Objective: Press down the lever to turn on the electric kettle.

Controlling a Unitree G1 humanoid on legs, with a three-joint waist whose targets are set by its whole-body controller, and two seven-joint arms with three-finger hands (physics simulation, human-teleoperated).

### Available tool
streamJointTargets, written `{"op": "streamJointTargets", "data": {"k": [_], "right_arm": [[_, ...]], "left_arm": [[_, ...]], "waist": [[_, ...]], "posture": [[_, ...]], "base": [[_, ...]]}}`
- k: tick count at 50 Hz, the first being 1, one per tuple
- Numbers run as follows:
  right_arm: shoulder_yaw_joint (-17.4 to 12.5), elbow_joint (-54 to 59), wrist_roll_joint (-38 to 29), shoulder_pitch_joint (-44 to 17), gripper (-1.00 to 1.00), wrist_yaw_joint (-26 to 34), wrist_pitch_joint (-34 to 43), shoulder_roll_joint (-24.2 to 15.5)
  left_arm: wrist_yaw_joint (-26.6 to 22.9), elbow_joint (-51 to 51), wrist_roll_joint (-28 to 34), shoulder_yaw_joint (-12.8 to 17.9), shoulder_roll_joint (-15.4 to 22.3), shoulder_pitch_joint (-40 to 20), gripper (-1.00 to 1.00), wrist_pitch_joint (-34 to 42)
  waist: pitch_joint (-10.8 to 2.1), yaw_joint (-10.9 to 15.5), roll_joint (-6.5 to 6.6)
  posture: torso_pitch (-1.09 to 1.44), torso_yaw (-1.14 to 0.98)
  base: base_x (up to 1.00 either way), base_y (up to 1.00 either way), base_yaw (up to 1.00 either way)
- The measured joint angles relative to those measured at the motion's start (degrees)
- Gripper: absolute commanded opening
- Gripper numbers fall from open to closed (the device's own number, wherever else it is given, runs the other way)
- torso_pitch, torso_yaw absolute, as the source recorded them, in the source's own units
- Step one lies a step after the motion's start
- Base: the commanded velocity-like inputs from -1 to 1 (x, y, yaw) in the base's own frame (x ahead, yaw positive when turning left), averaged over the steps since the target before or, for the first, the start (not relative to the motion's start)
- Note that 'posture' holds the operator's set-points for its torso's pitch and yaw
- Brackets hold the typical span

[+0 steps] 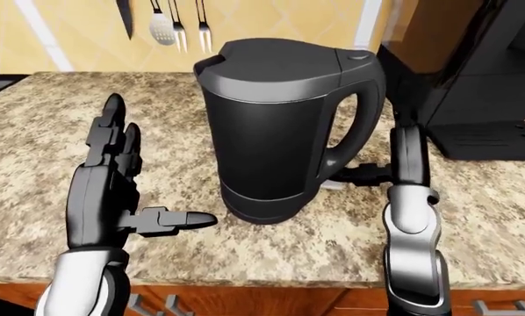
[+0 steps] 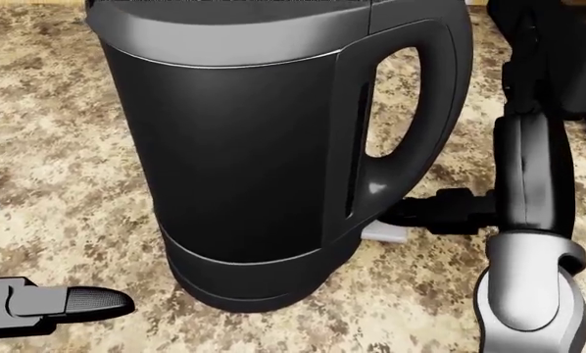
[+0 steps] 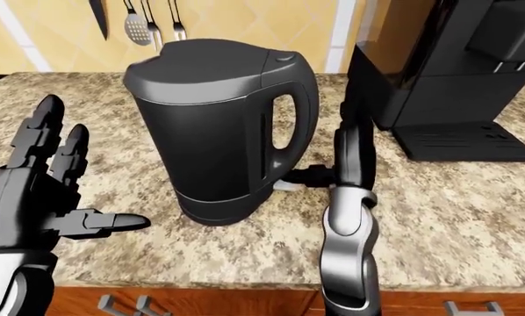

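Observation:
A black electric kettle (image 1: 276, 125) stands upright on the speckled granite counter (image 1: 34, 138). Its handle (image 1: 361, 112) faces the view's right. A small light-grey lever (image 2: 384, 233) sticks out at the foot of the handle. My right hand (image 1: 381, 161) is open just right of the handle, fingers (image 1: 410, 151) pointing up the view. Its thumb (image 2: 438, 209) reaches left, with its tip at the lever; I cannot tell whether it presses on it. My left hand (image 1: 153, 171) is open and empty, left of the kettle and apart from it, thumb (image 1: 179, 220) pointing at the base.
A black coffee machine (image 3: 456, 72) stands close to the right of my right hand. Utensils (image 1: 170, 23) hang on the yellow wall at the top. The counter's near edge (image 1: 271, 282) runs along the bottom, with drawer handles below.

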Motion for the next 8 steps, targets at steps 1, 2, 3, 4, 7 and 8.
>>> {"op": "streamJointTargets", "data": {"k": [1, 2, 3, 4, 7, 8], "right_arm": [[0.04, -0.03, 0.04, 0.33, 1.00, -0.23, -0.42, 0.13], [0.08, 0.03, 0.12, 0.59, 1.00, -0.44, -0.83, 0.22], [0.12, 0.14, 0.21, 0.75, 1.00, -0.60, -1.19, 0.29], [0.15, 0.29, 0.29, 0.81, 1.00, -0.70, -1.43, 0.33], [0.11, 0.88, 0.58, 0.73, 1.00, -0.93, -2.02, 0.35], [0.11, 1.00, 0.67, 0.75, 1.00, -1.02, -2.17, 0.36]], "left_arm": [[0.00, -0.01, -0.02, 0.01, 0.01, -0.01, 1.00, 0.00], [0.01, -0.04, -0.05, 0.04, 0.04, -0.05, 1.00, 0.03], [0.01, -0.07, -0.08, 0.09, 0.04, -0.06, 1.00, 0.05], [0.01, -0.09, -0.10, 0.12, 0.03, -0.02, 1.00, 0.00], [0.04, -0.01, -0.13, 0.03, 0.00, 0.01, 1.00, -0.07], [0.04, 0.01, -0.15, 0.00, 0.00, 0.04, 1.00, -0.10]], "waist": [[-0.04, 0.00, -0.01], [-0.07, 0.00, -0.03], [-0.10, -0.01, -0.03], [-0.12, -0.02, -0.03], [-0.16, 0.00, -0.03], [-0.18, 0.02, -0.03]], "posture": [[0.00, 0.00], [0.00, 0.00], [0.00, 0.00], [0.00, 0.00], [0.00, 0.00], [0.00, 0.00]], "base": [[0.00, 0.00, 0.00], [0.00, 0.00, 0.00], [0.00, 0.00, 0.00], [0.00, 0.00, 0.00], [0.00, 0.00, 0.00], [0.00, 0.00, 0.00]]}}
